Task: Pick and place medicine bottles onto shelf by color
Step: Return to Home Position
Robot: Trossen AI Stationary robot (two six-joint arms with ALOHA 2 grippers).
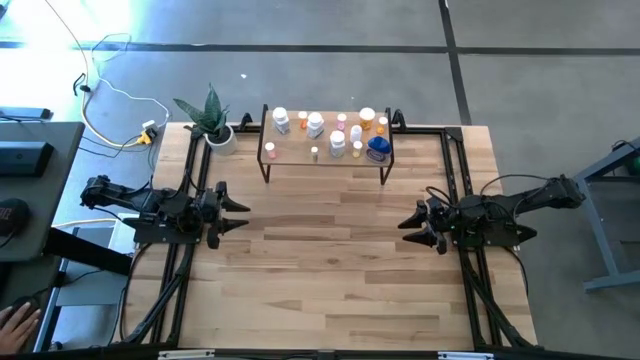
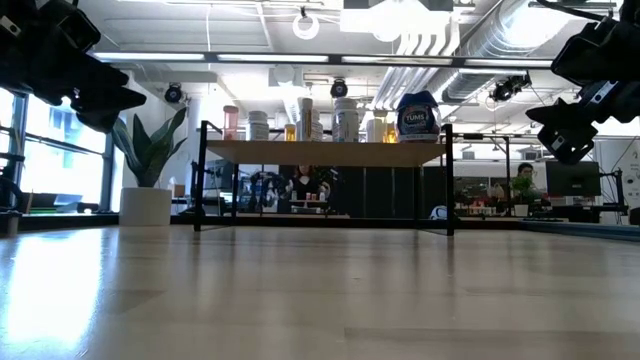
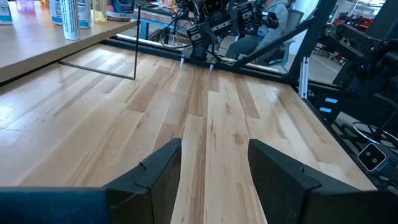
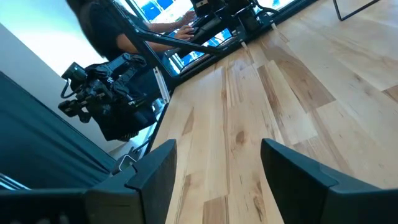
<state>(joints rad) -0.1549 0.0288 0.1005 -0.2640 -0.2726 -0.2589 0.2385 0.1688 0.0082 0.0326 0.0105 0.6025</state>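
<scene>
The shelf, a light-wood board on thin black legs, stands near the table's far edge. Several medicine bottles stand upright on its top: white ones, pink ones, orange-capped ones and a squat blue one at its right end. The low view shows the shelf with the blue bottle on it. My left gripper hovers open over the table's left side. My right gripper hovers open over the right side. Both fingers pairs hold nothing.
A potted plant in a white pot stands at the far left corner, beside the shelf. Black frame rails run along both table sides. Bare wooden tabletop lies between the grippers. A person's hand shows off the table's left.
</scene>
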